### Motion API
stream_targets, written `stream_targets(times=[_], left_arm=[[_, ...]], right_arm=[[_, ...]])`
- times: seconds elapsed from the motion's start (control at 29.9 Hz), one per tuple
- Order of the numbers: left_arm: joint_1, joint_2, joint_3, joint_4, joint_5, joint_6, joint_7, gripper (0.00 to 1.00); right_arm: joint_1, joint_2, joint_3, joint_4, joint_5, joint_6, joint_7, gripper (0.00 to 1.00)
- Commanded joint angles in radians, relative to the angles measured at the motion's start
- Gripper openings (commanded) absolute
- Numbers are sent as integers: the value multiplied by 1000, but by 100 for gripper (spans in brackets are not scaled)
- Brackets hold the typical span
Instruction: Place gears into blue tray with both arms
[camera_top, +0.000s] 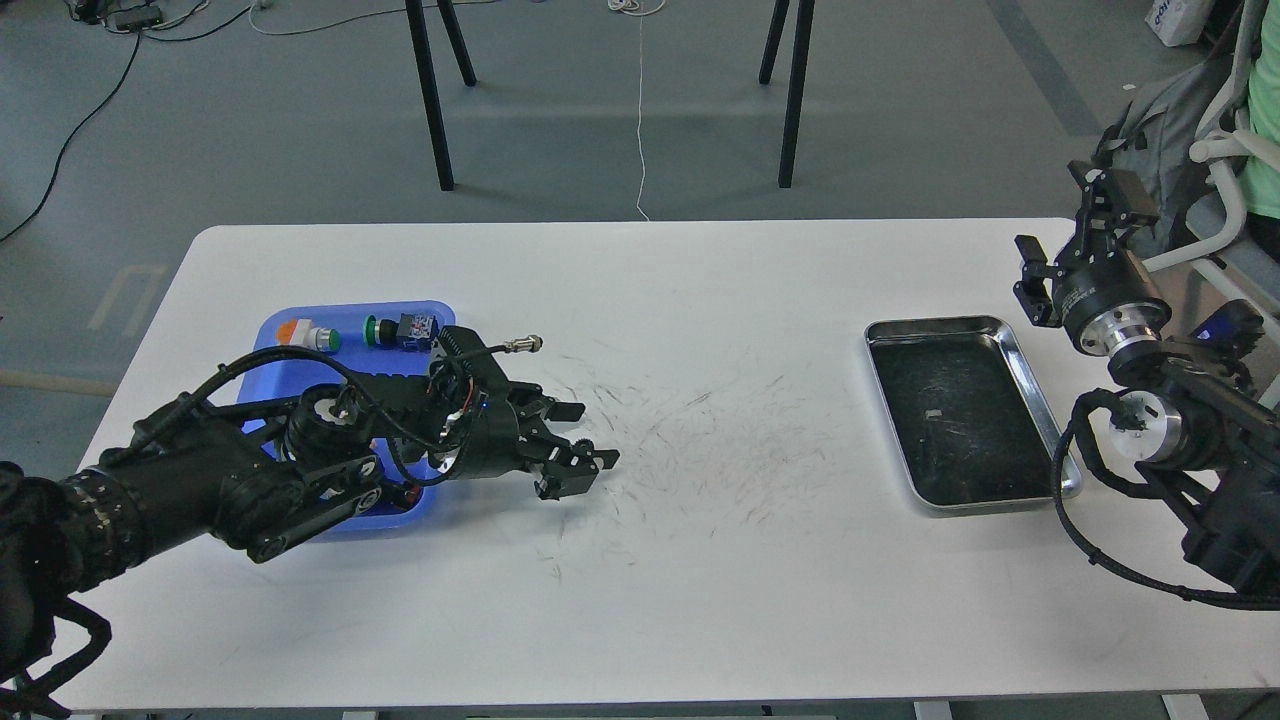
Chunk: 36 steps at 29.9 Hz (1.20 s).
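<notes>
Broadly, the white surface (700, 600) fills most of the frame, with scuff marks across its middle. At right of centre lies a steel tray (1010, 345) with a dark bottom, apparently empty but for a small pale fleck. At left of centre sits the blue tray (330, 312), much of it hidden under the left arm; its upper edge holds two push-button switches, one orange-and-white (308, 335) and one green-and-blue (400, 328). The left tool (583, 435) reaches just past the tray's right rim over the bare surface, its fingers spread apart; a small dark toothed shape (579, 445) between them may be a gear, though it is too small to be sure. The right tool (1060, 235) is raised at the right edge of the frame, and it is open. No gear shows inside the blue tray, so the placing seems largely still to do.
</notes>
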Motion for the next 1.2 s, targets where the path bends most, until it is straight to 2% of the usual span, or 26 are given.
stream_targets(times=[0.0,0.47,1.0,1.17], left_arm=[[7,0,0,0,-1,1,0,72],[19,-6,0,13,-4,1,0,58],[36,-6,0,23,3,48,0,55],[36,-5,0,23,3,90,0,54]], right_arm=[[0,0,-8,0,-3,-5,1,96],[0,0,-14,0,-10,-7,4,96],[0,0,-17,0,-15,-7,4,96],[0,0,-17,-2,-15,-7,4,96]])
